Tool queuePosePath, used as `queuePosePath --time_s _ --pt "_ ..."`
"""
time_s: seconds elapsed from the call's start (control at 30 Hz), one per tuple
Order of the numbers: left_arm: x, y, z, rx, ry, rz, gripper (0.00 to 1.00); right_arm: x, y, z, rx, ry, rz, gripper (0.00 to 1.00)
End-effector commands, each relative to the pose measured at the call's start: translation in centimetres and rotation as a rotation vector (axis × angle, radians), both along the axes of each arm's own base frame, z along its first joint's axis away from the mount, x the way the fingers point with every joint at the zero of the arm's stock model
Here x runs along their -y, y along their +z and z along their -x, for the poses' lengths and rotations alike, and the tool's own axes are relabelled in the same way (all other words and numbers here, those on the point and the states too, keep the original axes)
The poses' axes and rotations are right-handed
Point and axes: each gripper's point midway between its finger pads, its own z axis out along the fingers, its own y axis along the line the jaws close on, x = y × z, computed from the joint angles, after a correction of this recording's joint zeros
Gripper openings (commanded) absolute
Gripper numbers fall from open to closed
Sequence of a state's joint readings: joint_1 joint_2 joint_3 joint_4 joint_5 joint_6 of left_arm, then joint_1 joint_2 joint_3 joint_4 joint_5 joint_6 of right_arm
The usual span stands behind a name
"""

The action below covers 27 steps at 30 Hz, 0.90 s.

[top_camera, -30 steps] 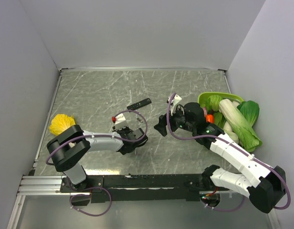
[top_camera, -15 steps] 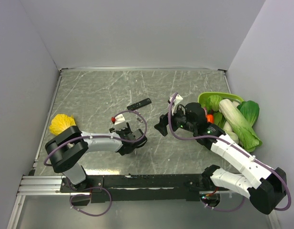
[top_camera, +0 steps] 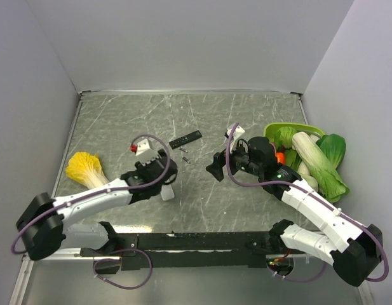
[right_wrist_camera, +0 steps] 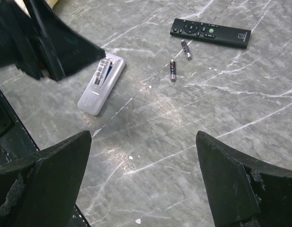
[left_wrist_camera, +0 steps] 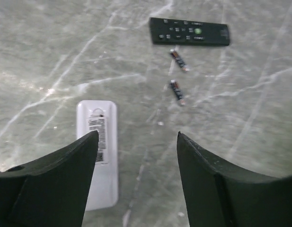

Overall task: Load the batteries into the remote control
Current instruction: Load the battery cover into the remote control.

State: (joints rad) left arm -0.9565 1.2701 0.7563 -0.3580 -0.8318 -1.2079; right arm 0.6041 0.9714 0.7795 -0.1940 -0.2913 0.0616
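The white remote control (top_camera: 168,192) lies back side up on the table, its label showing in the left wrist view (left_wrist_camera: 97,151) and the right wrist view (right_wrist_camera: 101,82). Two small batteries (top_camera: 185,155) lie loose beyond it, one (left_wrist_camera: 177,91) nearer and one (left_wrist_camera: 179,60) by the black remote; both show in the right wrist view (right_wrist_camera: 172,70). My left gripper (top_camera: 169,173) is open and empty, just above the remote (left_wrist_camera: 136,135). My right gripper (top_camera: 215,170) is open and empty over bare table right of the batteries (right_wrist_camera: 143,137).
The long black remote (top_camera: 185,138) lies behind the batteries, also in the wrist views (left_wrist_camera: 189,37) (right_wrist_camera: 210,33). A yellow leafy vegetable (top_camera: 84,166) lies at the left. A green bowl (top_camera: 281,129) and piled greens (top_camera: 319,159) sit at the right wall.
My left arm has lifted off the white remote, which now lies uncovered. The two batteries are now both in view. My right arm has barely moved.
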Motion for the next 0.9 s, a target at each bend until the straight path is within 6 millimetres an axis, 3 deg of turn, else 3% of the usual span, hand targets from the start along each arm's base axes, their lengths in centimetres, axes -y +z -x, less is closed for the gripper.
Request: queuePosePath --time_s 0.0,0.1,0.3,0.57,0.87 --pt "1.7 1.4 -0.3 -0.034 -0.185 0.155 0.66 -0.3 1.8 -0.3 0.035 0.0 -0.054 0.99" --pt "1.3 1.5 -0.7 -0.095 -0.209 0.231 0.45 -0.4 1.7 -0.3 0.027 0.0 -0.057 0.99" --pt "1.4 0.6 -0.8 -0.205 -0.24 0.24 0.27 -0.4 1.4 -0.1 0.016 0.003 -0.061 0.99" --pt "-0.8 -1.9 -0.7 -0.279 -0.158 0.222 0.24 -0.9 0.7 0.2 -0.026 0.025 -0.063 0.99" --pt "-1.3 -4.3 -1.1 -0.355 -0.132 0.197 0.15 -0.9 0.5 0.3 -0.038 0.026 -0.067 0.99"
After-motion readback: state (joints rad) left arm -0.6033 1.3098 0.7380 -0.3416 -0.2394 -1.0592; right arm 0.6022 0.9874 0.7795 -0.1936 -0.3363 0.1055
